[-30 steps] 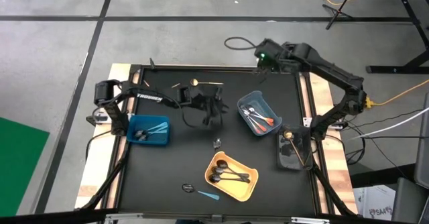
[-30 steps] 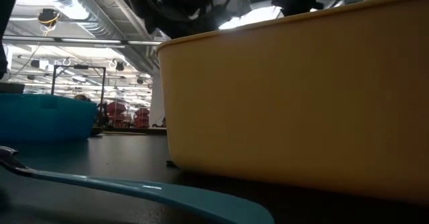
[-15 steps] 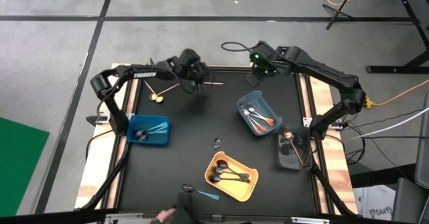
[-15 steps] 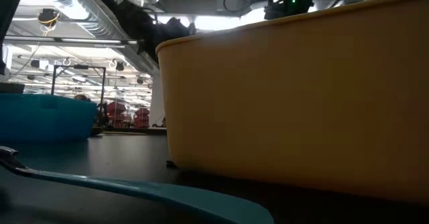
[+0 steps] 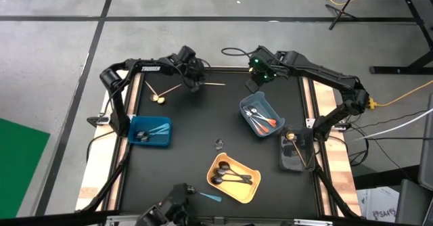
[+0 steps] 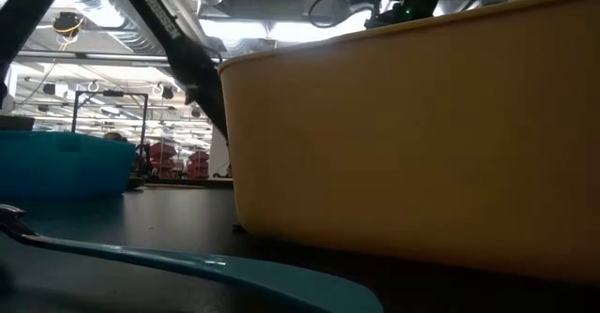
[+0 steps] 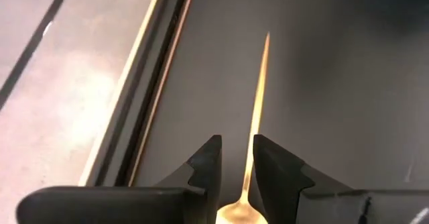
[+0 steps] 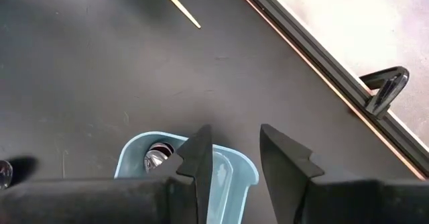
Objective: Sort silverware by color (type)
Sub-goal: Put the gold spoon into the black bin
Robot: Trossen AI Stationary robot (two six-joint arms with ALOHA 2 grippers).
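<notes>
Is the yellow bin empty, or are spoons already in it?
Not empty. The high view shows several dark spoons lying inside the yellow bin, bowls toward its left end. The exact count is unclear.

On my screens, non-task items only:
- Counter (image 5: 183, 151): black top, pale wooden edging.
- Yellow bin (image 5: 252, 189): near the front edge, right of centre.
- Blue bin (image 5: 135, 123): left side.
- Light-blue bin (image 5: 266, 107): right of centre.
- Dark bin (image 5: 298, 160): at the right edge.
- Orange cable (image 5: 406, 91): on the grey floor, right of the counter.
- Green mat (image 5: 17, 158): on the floor, far left.
</notes>
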